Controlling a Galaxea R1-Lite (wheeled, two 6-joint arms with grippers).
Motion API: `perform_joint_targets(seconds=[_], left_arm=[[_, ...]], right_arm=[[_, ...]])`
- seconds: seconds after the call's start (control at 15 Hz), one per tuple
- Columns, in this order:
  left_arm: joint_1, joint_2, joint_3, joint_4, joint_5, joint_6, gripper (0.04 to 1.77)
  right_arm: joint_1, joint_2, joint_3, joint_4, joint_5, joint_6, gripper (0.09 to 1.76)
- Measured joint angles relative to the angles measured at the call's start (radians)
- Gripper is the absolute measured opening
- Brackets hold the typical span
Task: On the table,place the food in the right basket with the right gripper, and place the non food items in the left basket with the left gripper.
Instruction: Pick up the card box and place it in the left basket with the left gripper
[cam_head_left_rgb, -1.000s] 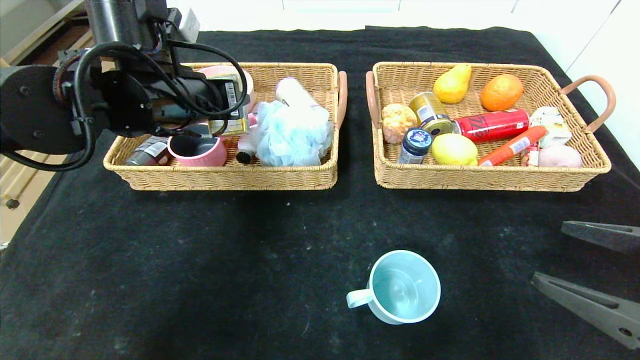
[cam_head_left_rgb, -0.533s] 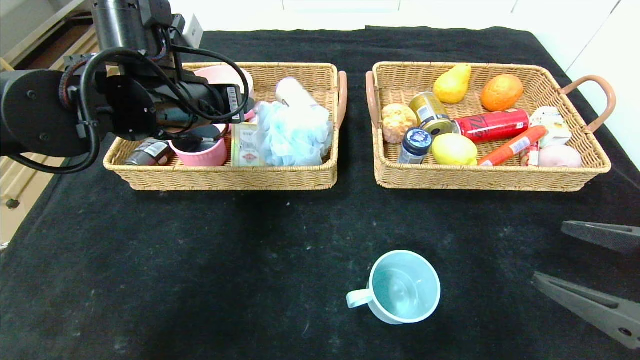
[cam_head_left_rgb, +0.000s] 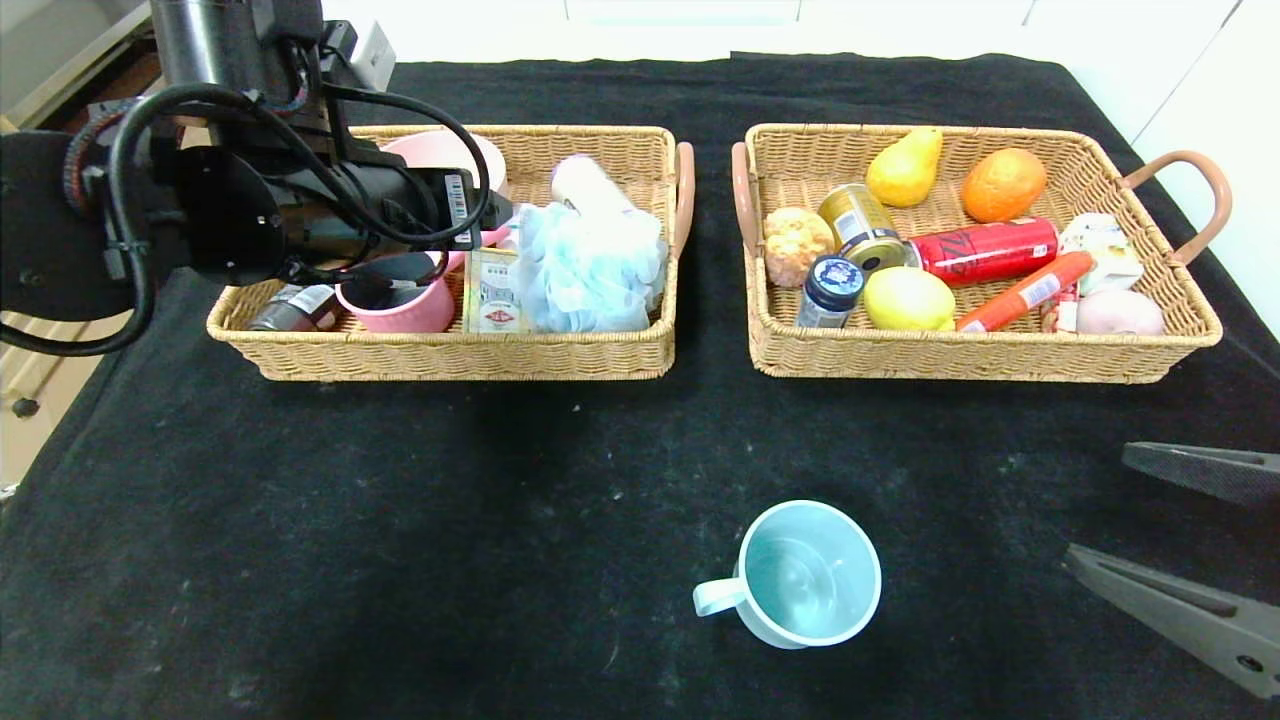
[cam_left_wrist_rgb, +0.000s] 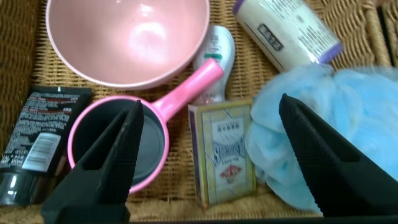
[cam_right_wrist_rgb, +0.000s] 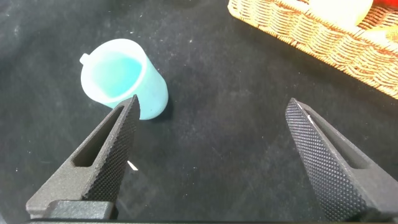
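Observation:
My left gripper (cam_left_wrist_rgb: 210, 102) hangs open over the left basket (cam_head_left_rgb: 450, 355), holding nothing. Under its jaws the flat beige printed box (cam_left_wrist_rgb: 227, 152) lies in that basket, between the pink long-handled pan (cam_left_wrist_rgb: 118, 146) and a blue sponge. The light blue mug (cam_head_left_rgb: 808, 572) stands upright on the black table (cam_head_left_rgb: 400, 520), near the front. My right gripper (cam_head_left_rgb: 1095, 505) rests open at the front right, apart from the mug. The right basket (cam_head_left_rgb: 960, 358) holds the lemon (cam_head_left_rgb: 908, 298), the gold can (cam_head_left_rgb: 862, 226) and the orange sausage (cam_head_left_rgb: 1025, 290).
The left basket also holds a pink bowl (cam_head_left_rgb: 445, 150), a blue bath sponge (cam_head_left_rgb: 590, 265), a white bottle (cam_head_left_rgb: 590, 185) and a dark tube (cam_head_left_rgb: 295, 305). A red can (cam_head_left_rgb: 985, 250), pear (cam_head_left_rgb: 905, 165), orange (cam_head_left_rgb: 1002, 183) and small jar (cam_head_left_rgb: 832, 285) crowd the right basket.
The left gripper's jaws have spread and let go of the beige box, which now lies in the left basket. The left arm has drawn back a little. The right arm and mug have not moved.

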Motion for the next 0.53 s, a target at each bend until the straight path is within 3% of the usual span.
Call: perform_joint_targets(seconds=[0.27,0.53], left_arm=[[-0.104,-0.094,0.027,0.111,-0.007,0.000,1.64],[-0.271,-0.148,0.095,0.148,-0.023,0.003,1.67]], right_arm=[[0.000,-0.001,0.001,0.000,0.000,0.000,1.71],[0.000,-0.006,0.001,0.000,0.000,0.000,1.71]])
